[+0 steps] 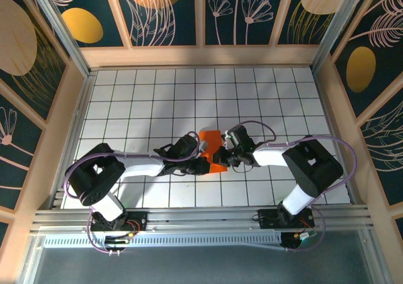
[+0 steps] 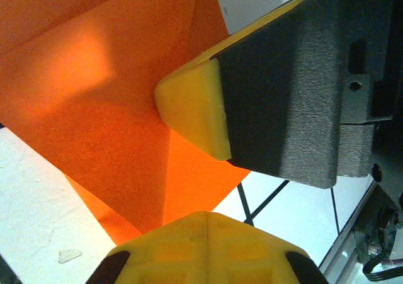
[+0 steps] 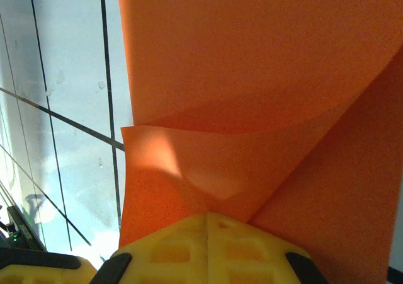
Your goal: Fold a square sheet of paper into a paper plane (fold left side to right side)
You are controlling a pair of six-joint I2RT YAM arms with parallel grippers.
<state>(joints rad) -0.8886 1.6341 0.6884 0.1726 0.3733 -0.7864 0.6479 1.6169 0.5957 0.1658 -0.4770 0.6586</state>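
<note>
The orange sheet of paper (image 1: 211, 138) lies on the tiled table between the two arms, folded into overlapping flaps with slanting creases (image 2: 94, 107) (image 3: 252, 63). Both grippers cover its middle, so no paper plane shape can be made out. My left gripper (image 1: 204, 164) reaches in from the left, its yellow fingertips (image 2: 204, 216) shut together at the paper's near corner. My right gripper (image 1: 221, 156) comes from the right, also shut, its tips (image 3: 210, 216) resting at the point where two flaps meet. The right gripper's yellow fingertip (image 2: 192, 111) presses on the paper in the left wrist view.
White tiles with dark grid lines (image 1: 157, 101) surround the paper. Wooden walls (image 1: 201, 56) enclose the table at the back and on both sides. A metal rail (image 1: 201, 220) runs along the near edge by the arm bases.
</note>
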